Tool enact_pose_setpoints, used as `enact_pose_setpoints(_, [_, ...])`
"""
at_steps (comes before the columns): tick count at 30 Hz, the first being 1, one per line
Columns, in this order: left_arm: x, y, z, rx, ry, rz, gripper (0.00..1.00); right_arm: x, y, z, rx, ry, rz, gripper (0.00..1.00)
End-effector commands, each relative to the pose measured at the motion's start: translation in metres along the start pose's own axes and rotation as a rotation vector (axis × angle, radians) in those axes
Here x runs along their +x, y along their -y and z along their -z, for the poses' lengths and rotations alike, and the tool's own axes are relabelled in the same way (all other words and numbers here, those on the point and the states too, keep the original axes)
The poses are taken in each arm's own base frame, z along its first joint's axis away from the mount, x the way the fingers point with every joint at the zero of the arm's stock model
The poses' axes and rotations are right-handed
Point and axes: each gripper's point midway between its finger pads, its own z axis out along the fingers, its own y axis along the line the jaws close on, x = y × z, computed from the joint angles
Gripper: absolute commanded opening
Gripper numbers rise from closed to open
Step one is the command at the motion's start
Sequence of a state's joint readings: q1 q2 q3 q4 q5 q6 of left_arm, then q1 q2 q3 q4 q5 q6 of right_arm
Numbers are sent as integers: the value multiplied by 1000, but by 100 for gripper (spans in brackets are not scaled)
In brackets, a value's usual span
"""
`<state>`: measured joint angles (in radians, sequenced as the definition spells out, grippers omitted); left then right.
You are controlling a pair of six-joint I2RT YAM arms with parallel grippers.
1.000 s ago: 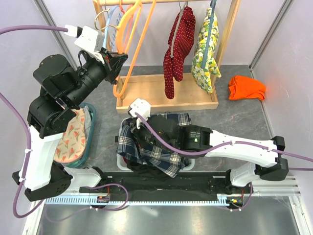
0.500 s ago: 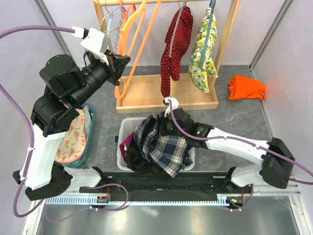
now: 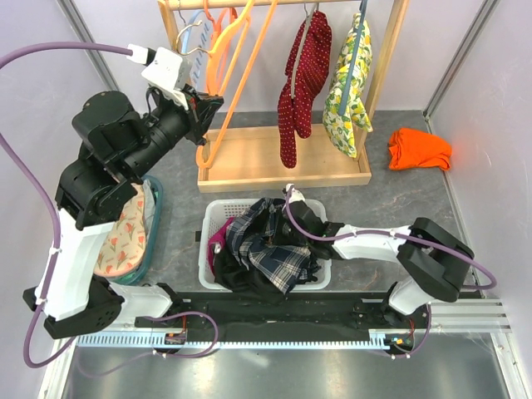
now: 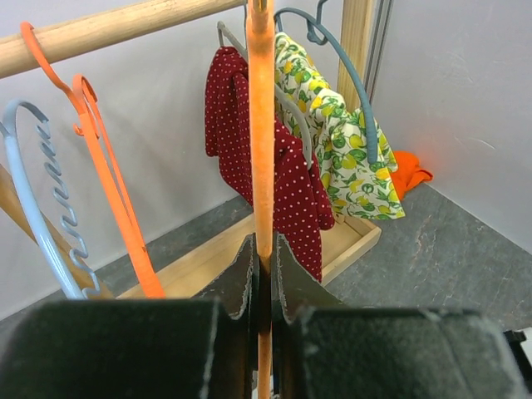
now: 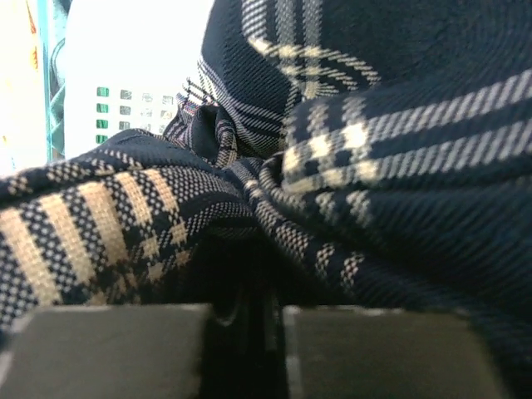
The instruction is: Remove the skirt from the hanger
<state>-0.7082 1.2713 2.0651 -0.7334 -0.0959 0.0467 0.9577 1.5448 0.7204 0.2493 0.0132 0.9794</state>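
lowering the skirt [image 3: 278, 253] is the change here: a moment ago the right arm held it spread and lifted above the white basket [image 3: 209, 208]; now the arm has folded in low and the plaid cloth lies bunched inside the basket, toward 6 o'clock in the overhead view. the right tool [image 5: 245, 312] is pressed together with a fold of the skirt pinched between its fingers, as the right wrist view shows up close.

toward 11 o'clock, the left tool [image 4: 262, 278] has barely shifted. it is clamped shut on the thin peach-orange hanger [image 4: 261, 150], which stands bare against the wooden rail [image 4: 100, 29] at 12 o'clock, with no cloth on it.

the skirt and hanger are well apart, so the removal looks done. what seems left is for the right tool to let go of the cloth and rise off the grey surface [image 3: 399, 199].
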Motion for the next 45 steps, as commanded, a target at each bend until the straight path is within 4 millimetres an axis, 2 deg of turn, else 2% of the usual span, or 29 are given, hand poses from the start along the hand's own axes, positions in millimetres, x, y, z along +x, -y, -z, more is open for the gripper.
enact_pose_setpoints(1, [13, -3, -8, -19, -44, -24, 2, 76, 94, 11, 309, -260, 7, 19])
enact_pose_setpoints(2, [19, -4, -9, -24, -67, -26, 2, 68, 88, 15, 310, -246, 25, 39])
enact_pose_setpoints(4, [30, -8, -11, -49, -103, -39, 2, 57, 80, 25, 312, -228, 95, 57])
enact_pose_setpoints(5, [36, -9, -11, -54, -124, -47, 2, 35, 52, 33, 259, -170, 127, 79])
enact_pose_setpoints(6, [41, -11, -9, -63, -139, -52, 2, 22, 43, 40, 273, -120, 173, 90])
enact_pose_setpoints(7, [44, -13, -7, -68, -147, -61, 2, 16, 44, 54, 312, -131, 236, 98])
enact_pose_setpoints(8, [48, -13, -4, -69, -159, -65, 2, -7, 12, 65, 258, -69, 255, 98])
enact_pose_setpoints(11, [61, -14, 10, -69, -182, -73, 2, -41, -19, 100, 246, 10, 312, 98])
enact_pose_setpoints(12, [73, -14, 13, -66, -211, -77, 2, -49, -24, 108, 247, 30, 319, 98])
enact_pose_setpoints(13, [69, -15, 25, -65, -194, -74, 2, -59, -37, 123, 225, 52, 322, 98])
enact_pose_setpoints(15, [85, -11, 33, -31, -234, -101, 2, -66, -47, 136, 206, 65, 338, 98])
enact_pose_setpoints(16, [84, -9, 41, -14, -230, -108, 2, -75, -55, 147, 202, 80, 345, 98])
enact_pose_setpoints(17, [93, -3, 44, 27, -254, -113, 2, -79, -59, 153, 202, 81, 366, 98])
enact_pose_setpoints(20, [103, 10, 61, 121, -288, -135, 2, -99, -78, 173, 208, 107, 410, 98])
enact_pose_setpoints(21, [106, 9, 64, 129, -299, -159, 2, -107, -83, 179, 216, 128, 414, 98])
enact_pose_setpoints(22, [112, 14, 68, 162, -324, -163, 2, -122, -101, 193, 189, 174, 411, 98])
enact_pose_setpoints(23, [112, 17, 72, 189, -326, -169, 2, -136, -107, 202, 193, 229, 407, 98])
enact_pose_setpoints(24, [116, 18, 74, 200, -342, -184, 2, -146, -118, 212, 169, 270, 411, 98])
enact_pose_setpoints(25, [123, 18, 77, 207, -367, -188, 2, -167, -143, 231, 104, 352, 394, 95])
enact_pose_setpoints(26, [130, 20, 78, 220, -390, -192, 2, -177, -156, 241, 72, 393, 390, 94])
enact_pose_setpoints(27, [135, 20, 80, 227, -404, -199, 2, -196, -181, 263, 0, 469, 384, 93])
enact_pose_setpoints(29, [146, 22, 85, 241, -431, -201, 2, -214, -202, 283, -53, 549, 374, 86])
enact_pose_setpoints(30, [149, 22, 85, 244, -437, -202, 2, -229, -218, 302, -105, 620, 372, 83])
enact_pose_setpoints(32, [152, 22, 87, 243, -443, -204, 2, -241, -231, 318, -152, 690, 372, 62])
enact_pose_setpoints(33, [153, 22, 87, 247, -444, -205, 2, -251, -238, 329, -181, 752, 357, 47])
enact_pose_setpoints(34, [153, 22, 87, 249, -444, -206, 2, -255, -238, 332, -172, 783, 366, 14])
enact_pose_setpoints(36, [150, 23, 88, 253, -434, -203, 2, -266, -239, 330, -147, 835, 361, 0])
enact_pose_setpoints(45, [133, 34, 98, 320, -398, -195, 2, -268, -253, 278, -133, 813, 424, 0])
